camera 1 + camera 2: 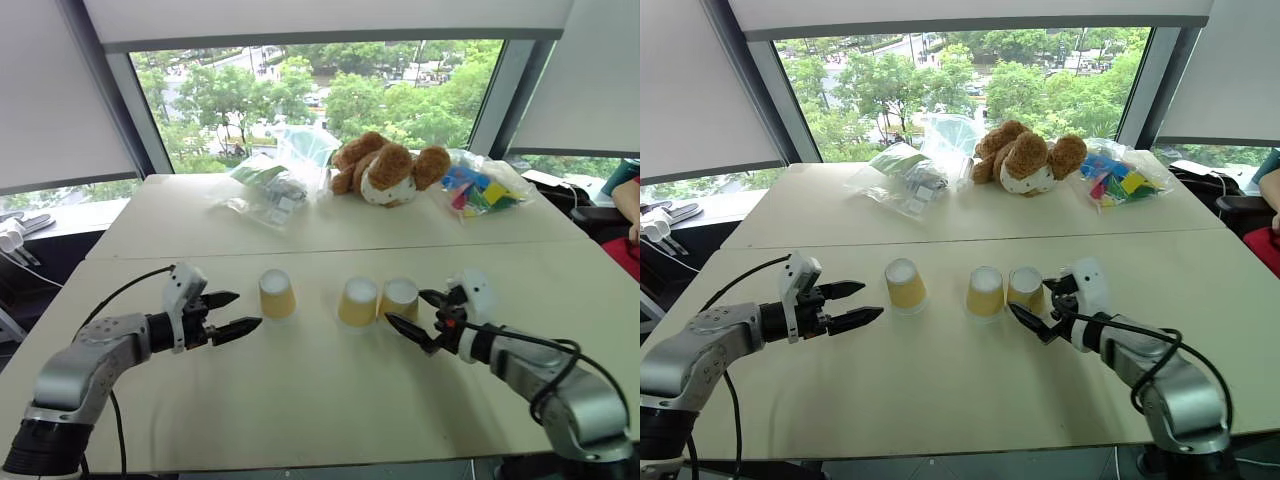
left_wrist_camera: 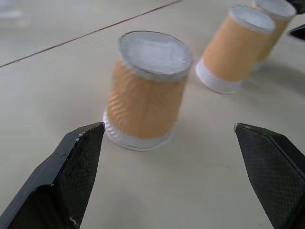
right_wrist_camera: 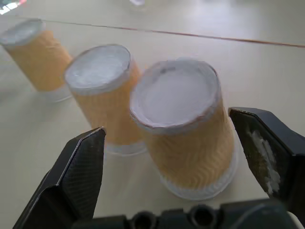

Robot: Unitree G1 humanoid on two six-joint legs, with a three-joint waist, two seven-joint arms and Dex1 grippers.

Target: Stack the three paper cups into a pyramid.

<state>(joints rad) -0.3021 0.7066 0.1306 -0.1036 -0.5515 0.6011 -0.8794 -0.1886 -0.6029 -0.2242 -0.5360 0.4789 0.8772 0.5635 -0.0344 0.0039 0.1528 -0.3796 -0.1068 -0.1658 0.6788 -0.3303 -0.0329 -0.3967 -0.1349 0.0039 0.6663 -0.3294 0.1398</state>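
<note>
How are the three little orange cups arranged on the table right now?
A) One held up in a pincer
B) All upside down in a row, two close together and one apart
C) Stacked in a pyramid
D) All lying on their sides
B: the left cup stands apart, while the middle cup and right cup stand close together, all upside down on the table.

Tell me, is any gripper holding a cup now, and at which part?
No. Left gripper and right gripper are open, holding nothing; all three cups stand free.

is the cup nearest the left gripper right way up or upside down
Upside down: the leftmost cup stands on its wide rim on the table, white base facing up.
</note>
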